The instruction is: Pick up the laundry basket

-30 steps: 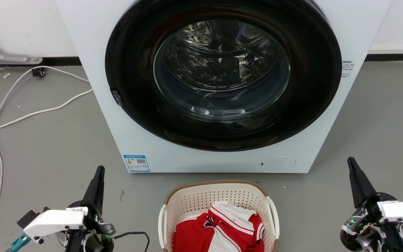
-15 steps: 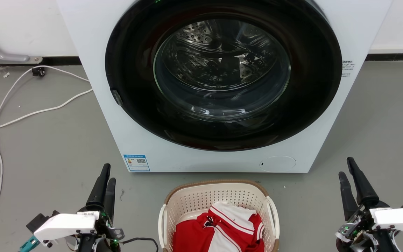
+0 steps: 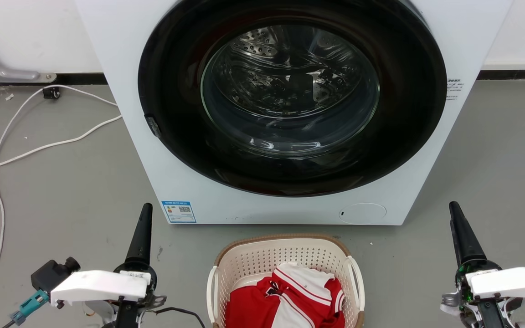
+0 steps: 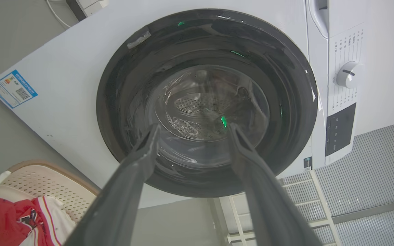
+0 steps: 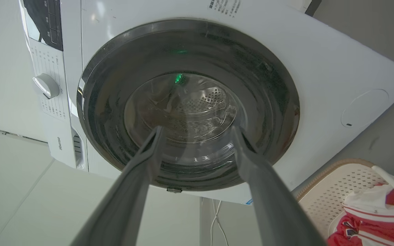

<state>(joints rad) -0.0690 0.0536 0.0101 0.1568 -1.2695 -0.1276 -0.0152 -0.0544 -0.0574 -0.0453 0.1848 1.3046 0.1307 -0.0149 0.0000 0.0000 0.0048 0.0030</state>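
The laundry basket stands on the grey floor just in front of the washing machine, cream and perforated with a brown rim and white side handles. A red and white garment lies inside it. My left gripper is left of the basket and apart from it, fingers pointing at the machine. My right gripper is off to the basket's right, also apart. Both wrist views show a wide gap with nothing in it: left gripper, right gripper. The basket shows at the lower left there, and the basket at the lower right.
A white front-loading washing machine with its round dark door shut stands right behind the basket. White cables trail over the floor at the left. Bare grey floor lies on both sides of the basket.
Both wrists have rolled, so each gripper's two fingers line up edge-on again. The left gripper has shifted a little right and forward; the basket has not moved.
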